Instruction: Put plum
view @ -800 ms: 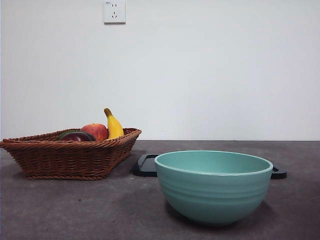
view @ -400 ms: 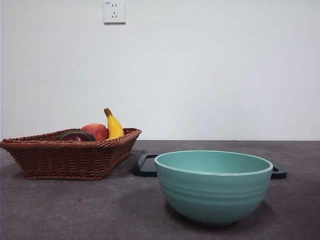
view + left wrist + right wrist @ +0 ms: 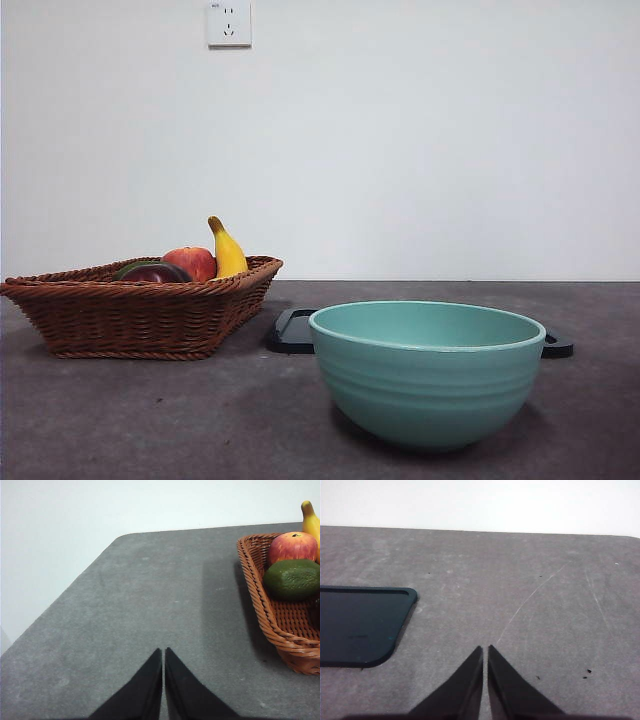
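The dark maroon plum [image 3: 155,273] lies in the brown wicker basket [image 3: 140,315] at the left of the front view, its top just showing over the rim. It does not show in either wrist view. My left gripper [image 3: 163,651] is shut and empty over bare table, apart from the basket [image 3: 260,605]. My right gripper [image 3: 485,649] is shut and empty over bare table beside a black tray [image 3: 360,625]. Neither arm shows in the front view.
The basket also holds a red apple [image 3: 192,262], a banana [image 3: 227,250] and a dark green fruit [image 3: 292,578]. A teal bowl [image 3: 428,370] stands near the front, right of the basket. The black tray [image 3: 295,330] lies behind the bowl.
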### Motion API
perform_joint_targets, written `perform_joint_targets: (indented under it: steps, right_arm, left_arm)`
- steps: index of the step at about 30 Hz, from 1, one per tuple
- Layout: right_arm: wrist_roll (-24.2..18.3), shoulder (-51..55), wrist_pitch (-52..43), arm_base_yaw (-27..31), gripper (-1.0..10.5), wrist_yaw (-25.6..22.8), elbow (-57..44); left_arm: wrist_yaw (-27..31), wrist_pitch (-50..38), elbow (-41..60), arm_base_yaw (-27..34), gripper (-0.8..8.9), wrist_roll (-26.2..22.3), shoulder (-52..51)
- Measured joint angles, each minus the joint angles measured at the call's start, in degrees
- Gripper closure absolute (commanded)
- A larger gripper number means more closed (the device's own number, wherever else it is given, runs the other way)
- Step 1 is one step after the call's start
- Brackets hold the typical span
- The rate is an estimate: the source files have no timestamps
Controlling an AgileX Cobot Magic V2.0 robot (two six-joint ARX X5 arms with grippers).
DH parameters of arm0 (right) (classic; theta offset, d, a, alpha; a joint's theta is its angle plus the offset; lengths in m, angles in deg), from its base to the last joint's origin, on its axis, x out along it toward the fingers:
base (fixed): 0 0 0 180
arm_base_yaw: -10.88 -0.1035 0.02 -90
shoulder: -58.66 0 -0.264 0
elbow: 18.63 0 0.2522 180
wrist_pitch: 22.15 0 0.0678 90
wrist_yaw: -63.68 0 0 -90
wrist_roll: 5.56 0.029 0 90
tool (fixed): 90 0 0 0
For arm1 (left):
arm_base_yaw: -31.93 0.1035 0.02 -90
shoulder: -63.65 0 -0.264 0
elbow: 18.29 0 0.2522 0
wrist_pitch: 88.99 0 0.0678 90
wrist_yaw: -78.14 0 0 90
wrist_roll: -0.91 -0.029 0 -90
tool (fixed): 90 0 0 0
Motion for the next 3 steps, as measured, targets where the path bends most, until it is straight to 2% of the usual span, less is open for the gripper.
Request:
perform_joint_targets:
  steps: [3]
  right_arm:
    - [0.0, 0.0, 0.0, 0.0, 9.4, 0.0, 0.0]
  left_arm:
    - [0.0, 0.0, 0.0, 0.0, 8.07, 0.0, 0.0]
